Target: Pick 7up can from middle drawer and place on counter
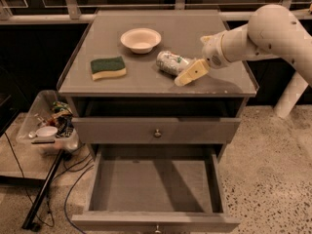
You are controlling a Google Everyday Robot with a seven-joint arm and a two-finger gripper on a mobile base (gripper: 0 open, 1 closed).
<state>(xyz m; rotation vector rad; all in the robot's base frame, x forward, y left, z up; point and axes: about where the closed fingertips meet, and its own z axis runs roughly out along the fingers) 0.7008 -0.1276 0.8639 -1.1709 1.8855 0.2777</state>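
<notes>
The 7up can (pixel 169 62), silvery with green markings, lies on its side on the counter (pixel 146 84), right of centre. My gripper (pixel 187 73) is at the can's right end, low over the counter, on the white arm (pixel 273 30) reaching in from the right. I cannot tell whether it touches the can. The middle drawer (pixel 153 184) is pulled fully out below, and its flat grey floor is bare. The knobbed drawer above it (pixel 157 130) is shut.
A white bowl (pixel 140 39) sits at the back middle of the counter. A green and yellow sponge (pixel 107 67) lies at its left. A clear bin of clutter (pixel 48 126) stands on a low shelf to the cabinet's left, with cables on the floor.
</notes>
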